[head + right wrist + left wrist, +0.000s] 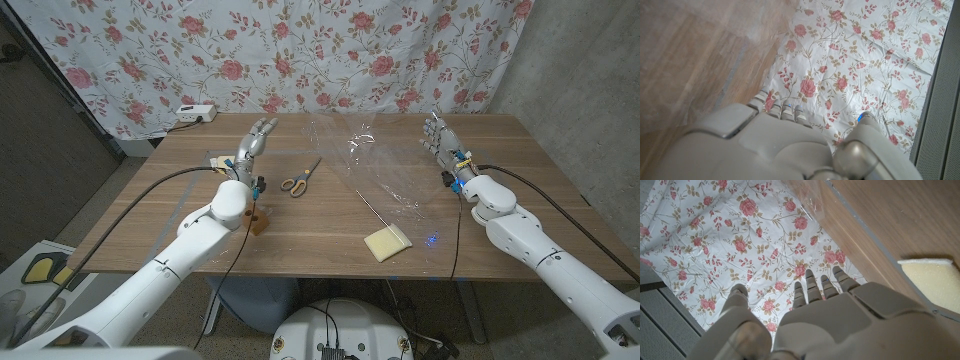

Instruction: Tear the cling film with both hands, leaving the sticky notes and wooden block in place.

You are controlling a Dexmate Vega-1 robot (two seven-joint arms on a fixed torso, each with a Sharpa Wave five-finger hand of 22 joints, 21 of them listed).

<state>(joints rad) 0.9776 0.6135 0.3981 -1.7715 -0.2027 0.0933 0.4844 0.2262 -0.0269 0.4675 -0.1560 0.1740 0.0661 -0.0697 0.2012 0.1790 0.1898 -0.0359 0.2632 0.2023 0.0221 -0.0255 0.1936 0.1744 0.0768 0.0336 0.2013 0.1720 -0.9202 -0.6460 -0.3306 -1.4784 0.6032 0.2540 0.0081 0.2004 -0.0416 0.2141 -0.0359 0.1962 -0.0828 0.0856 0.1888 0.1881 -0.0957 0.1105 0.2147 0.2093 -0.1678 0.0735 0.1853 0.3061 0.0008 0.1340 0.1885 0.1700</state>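
Clearly the step in hand is the approach: both hands must reach the cling film [375, 165], which lies crumpled and transparent across the upper middle of the head view, running down toward the yellow sticky notes [388, 242] at lower centre. The left hand [255, 140] stands left of centre with fingers apart and holds nothing; the right hand [438, 140] stands right of centre, likewise spread and empty, close to the film's edge. To do this well, I judge each hand should come in from its own side and pinch a firm fold of film, well above the sticky notes, then pull apart. The left hand must pass over the scissors [298, 181] without nudging them, and its arm should stay off the wooden block [259, 218] just beside the wrist.
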